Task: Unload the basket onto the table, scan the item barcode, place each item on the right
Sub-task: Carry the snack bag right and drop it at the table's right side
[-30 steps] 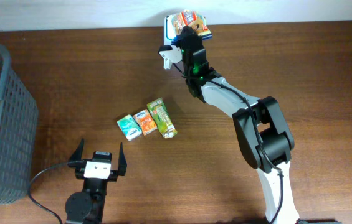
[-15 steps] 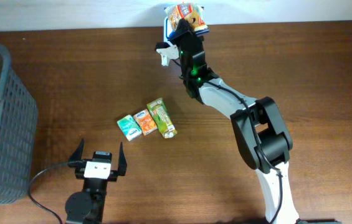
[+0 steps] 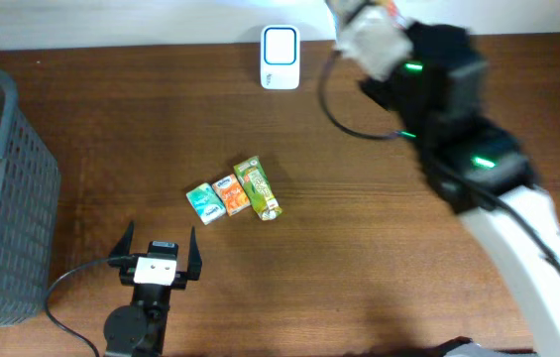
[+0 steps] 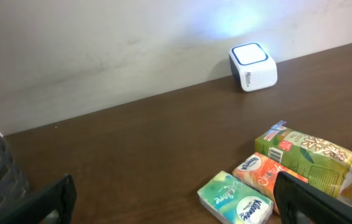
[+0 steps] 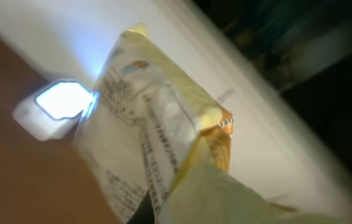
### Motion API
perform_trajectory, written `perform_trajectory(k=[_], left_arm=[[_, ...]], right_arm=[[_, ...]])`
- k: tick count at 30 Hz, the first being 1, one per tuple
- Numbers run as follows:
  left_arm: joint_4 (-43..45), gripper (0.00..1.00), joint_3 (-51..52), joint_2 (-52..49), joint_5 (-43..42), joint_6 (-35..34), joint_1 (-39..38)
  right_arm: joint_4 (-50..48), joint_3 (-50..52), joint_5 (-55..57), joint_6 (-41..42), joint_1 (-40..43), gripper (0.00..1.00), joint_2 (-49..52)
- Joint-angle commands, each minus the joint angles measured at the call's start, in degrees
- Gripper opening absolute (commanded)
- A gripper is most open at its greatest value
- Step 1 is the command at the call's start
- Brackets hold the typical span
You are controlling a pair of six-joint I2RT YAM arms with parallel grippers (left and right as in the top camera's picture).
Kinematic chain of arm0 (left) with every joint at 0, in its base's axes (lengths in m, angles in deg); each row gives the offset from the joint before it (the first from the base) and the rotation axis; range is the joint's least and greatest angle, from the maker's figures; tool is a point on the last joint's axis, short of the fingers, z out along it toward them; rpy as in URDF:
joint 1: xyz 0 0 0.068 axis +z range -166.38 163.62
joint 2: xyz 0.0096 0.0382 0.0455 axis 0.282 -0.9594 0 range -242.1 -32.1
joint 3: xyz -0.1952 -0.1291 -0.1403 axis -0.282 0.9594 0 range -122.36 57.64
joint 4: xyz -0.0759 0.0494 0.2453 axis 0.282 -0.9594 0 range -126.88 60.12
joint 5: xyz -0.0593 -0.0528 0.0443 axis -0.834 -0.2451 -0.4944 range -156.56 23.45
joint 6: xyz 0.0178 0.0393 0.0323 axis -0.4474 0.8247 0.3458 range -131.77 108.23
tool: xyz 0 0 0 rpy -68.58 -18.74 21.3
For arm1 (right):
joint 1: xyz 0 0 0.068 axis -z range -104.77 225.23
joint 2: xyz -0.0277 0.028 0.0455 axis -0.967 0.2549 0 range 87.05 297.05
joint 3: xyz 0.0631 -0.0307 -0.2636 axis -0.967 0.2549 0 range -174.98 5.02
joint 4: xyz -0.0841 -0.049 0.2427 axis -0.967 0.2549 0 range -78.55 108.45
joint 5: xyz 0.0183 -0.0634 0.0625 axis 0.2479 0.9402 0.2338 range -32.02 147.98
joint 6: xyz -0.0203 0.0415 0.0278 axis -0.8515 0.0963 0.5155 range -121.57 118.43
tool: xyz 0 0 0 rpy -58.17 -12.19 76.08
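Observation:
A yellow and white snack bag (image 5: 144,124) with small print fills the right wrist view, and my right gripper (image 3: 377,30) is shut on it, raised high above the table's back edge. The white scanner (image 3: 280,45) stands to the left of that gripper, its face glowing (image 5: 63,102) just beside the bag's edge. The right gripper's fingers are mostly hidden behind the bag. My left gripper (image 3: 156,260) rests open near the front edge with nothing between its fingers (image 4: 313,199).
A green packet, an orange tissue pack (image 3: 229,194) and a teal tissue pack (image 3: 203,202) lie side by side mid-table, just beyond the left gripper. A dark mesh basket (image 3: 2,198) stands at the left edge.
The right arm has lifted up and to the right with the bag, away from the scanner, whose top is now uncovered. The left arm has not moved.

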Motion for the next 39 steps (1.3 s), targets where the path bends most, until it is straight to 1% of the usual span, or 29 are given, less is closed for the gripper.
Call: perform_trajectory(k=[1, 2, 3, 5, 8, 10, 12, 14, 15, 16, 17, 19, 20, 22, 23, 26, 27, 28, 29, 30, 31, 33, 35, 36, 38, 39], left_arm=[[0.11, 0.99, 0.44, 0.26, 0.39, 0.79, 0.11], [0.11, 0.99, 0.44, 0.26, 0.39, 0.79, 0.11], [0.11, 0.99, 0.44, 0.26, 0.39, 0.79, 0.11], [0.11, 0.99, 0.44, 0.26, 0.39, 0.79, 0.11], [0.11, 0.99, 0.44, 0.26, 0.39, 0.79, 0.11], [0.11, 0.99, 0.44, 0.26, 0.39, 0.79, 0.11], [0.11, 0.99, 0.44, 0.26, 0.39, 0.79, 0.11], [0.11, 0.99, 0.44, 0.26, 0.39, 0.79, 0.11], [0.11, 0.99, 0.44, 0.26, 0.39, 0.79, 0.11], [0.11, 0.99, 0.44, 0.26, 0.39, 0.79, 0.11], [0.11, 0.99, 0.44, 0.26, 0.39, 0.79, 0.11], [0.11, 0.99, 0.44, 0.26, 0.39, 0.79, 0.11], [0.11, 0.99, 0.44, 0.26, 0.39, 0.79, 0.11], [0.11, 0.99, 0.44, 0.26, 0.39, 0.79, 0.11], [0.11, 0.99, 0.44, 0.26, 0.39, 0.79, 0.11], [0.11, 0.99, 0.44, 0.26, 0.39, 0.79, 0.11], [0.11, 0.99, 0.44, 0.26, 0.39, 0.79, 0.11], [0.11, 0.99, 0.44, 0.26, 0.39, 0.79, 0.11], [0.11, 0.99, 0.44, 0.26, 0.39, 0.79, 0.11], [0.11, 0.99, 0.44, 0.26, 0.42, 0.79, 0.11], [0.11, 0.99, 0.44, 0.26, 0.39, 0.79, 0.11], [0.11, 0.99, 0.44, 0.26, 0.39, 0.79, 0.11], [0.11, 0.99, 0.44, 0.26, 0.39, 0.79, 0.11], [0.11, 0.99, 0.44, 0.26, 0.39, 0.79, 0.11], [0.11, 0.99, 0.44, 0.26, 0.39, 0.79, 0.11], [0.11, 0.99, 0.44, 0.26, 0.39, 0.79, 0.11]], right_arm=[[12.33, 0.72, -19.87, 32.20, 7.78, 0.04, -1.79], [18.88, 0.74, -20.22, 40.98, 11.85, 0.04, -1.70], [25.27, 0.74, -20.37, 45.31, 17.07, 0.04, -0.79], [29.62, 1.95, -24.48, 45.59, 24.70, 0.04, 1.38], [26.18, 9.81, -32.33, 45.22, 36.87, 0.04, 6.54], [19.98, 15.02, -38.71, 45.59, 42.45, 0.04, 10.05], [11.28, 20.48, -39.78, 49.51, 49.33, 0.04, 14.47], [7.06, 22.23, -38.84, 49.99, 53.44, 0.04, 16.15], [6.21, 22.43, -37.09, 51.43, 55.10, 0.04, 16.52], [5.38, 22.62, -33.51, 54.97, 57.20, 0.04, 16.72], [3.17, 23.12, -32.15, 56.11, 58.86, 0.04, 16.74], [-2.40, 24.30, -31.19, 56.11, 60.67, 0.04, 16.98], [-5.27, 24.48, -28.72, 56.08, 60.98, 0.04, 17.81], [-6.88, 24.48, -27.17, 55.67, 60.92, 0.04, 19.80], [-6.78, 24.48, -27.23, 55.69, 60.92, 0.04, 21.66], [-6.29, 24.46, -25.05, 55.69, 61.16, 0.04, 23.06], [-5.95, 24.20, -25.35, 55.71, 61.35, 0.19, 22.93], [-5.57, 23.17, -25.46, 55.45, 61.42, 0.46, 22.93], [-3.98, 21.29, -25.49, 53.64, 61.40, 0.62, 22.77], [-0.44, 17.68, -25.46, 52.39, 61.40, 0.68, 22.45], [3.37, 13.60, -25.44, 51.63, 61.40, 0.77, 22.32], [10.43, 5.20, -25.24, 51.30, 61.40, 0.84, 22.32], [19.91, -6.58, -25.49, 51.28, 60.81, 0.90, 22.32], [23.85, -11.98, -27.54, 48.61, 59.71, 0.93, 22.32], [29.16, -17.92, -31.87, 46.60, 56.92, 0.99, 22.32], [31.95, -19.80, -35.12, 46.60, 54.21, 0.99, 22.32]])
